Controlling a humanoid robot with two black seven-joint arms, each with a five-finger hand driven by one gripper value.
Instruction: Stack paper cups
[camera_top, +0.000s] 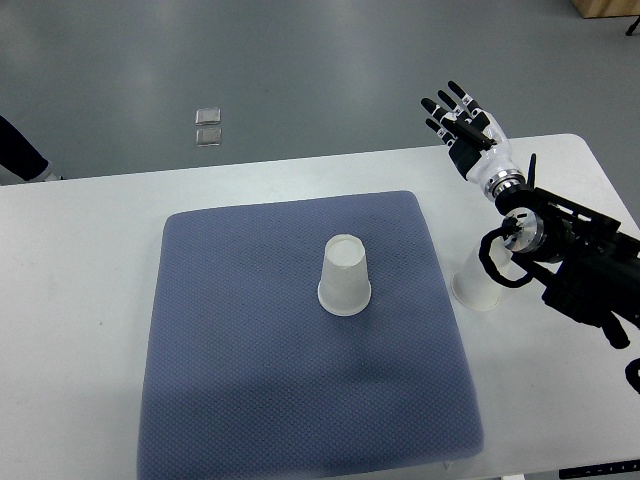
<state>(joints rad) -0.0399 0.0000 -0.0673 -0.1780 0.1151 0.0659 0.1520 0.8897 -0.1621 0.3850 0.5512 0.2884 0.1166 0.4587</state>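
1 white paper cup (345, 277) stands upside down on the mat; another cup (478, 285) rests on the table.

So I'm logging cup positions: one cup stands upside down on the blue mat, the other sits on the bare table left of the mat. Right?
Not quite. The second cup sits on the bare table right of the blue mat, not left, as the top view shows. The upside-down cup is on the mat.

The tabletop (90, 300) is seen as white. The mat (250, 400) on it is grey-blue, with a fine dotted weave. Both cups, one (345, 277) on the mat and one (478, 285) beside it, are white. The right hand (468, 135) is white with black fingers (445, 103), and its arm (585, 265) is black. The floor (300, 70) is grey.
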